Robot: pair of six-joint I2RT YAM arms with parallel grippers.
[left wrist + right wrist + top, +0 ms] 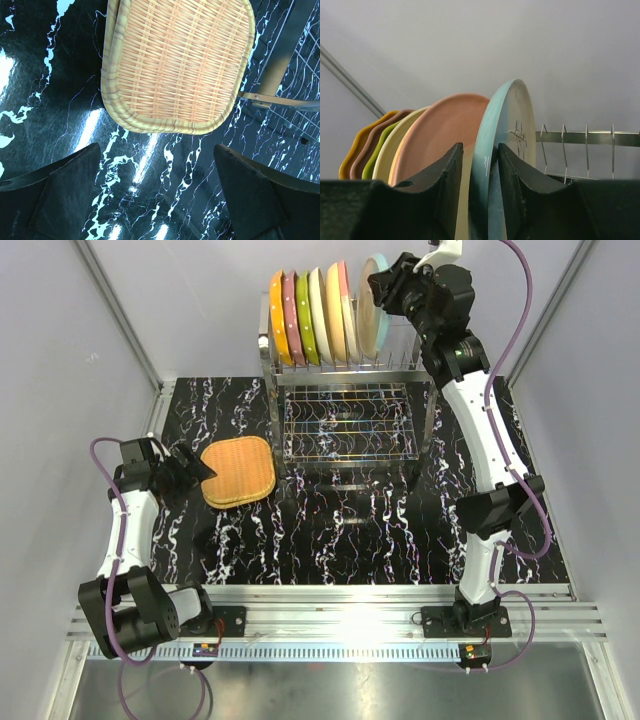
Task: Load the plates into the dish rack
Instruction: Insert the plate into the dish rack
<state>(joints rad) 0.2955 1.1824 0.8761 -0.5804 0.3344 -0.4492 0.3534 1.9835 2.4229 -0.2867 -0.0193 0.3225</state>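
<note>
Slotting the blue plate (512, 115) into the rack's (345, 425) top row looks like the step in hand. The right pincer (479, 150) is opening around its rim, leaving it upright at the end of the other plates (310, 315). I cannot tell whether it is seated. The next move probably calls for easing the pincer clear of it after release. The left pincer (156, 150) gapes wide above the tabletop (60, 100), near a woven mat (175, 60).

Plates (320, 328) upright in row in dish rack (345, 430), far centre of desk (330, 540). Right claw (479, 146) astride rightmost plate (507, 120). Woven tray (240, 472) left of rack; left claw (156, 147) beside.
</note>
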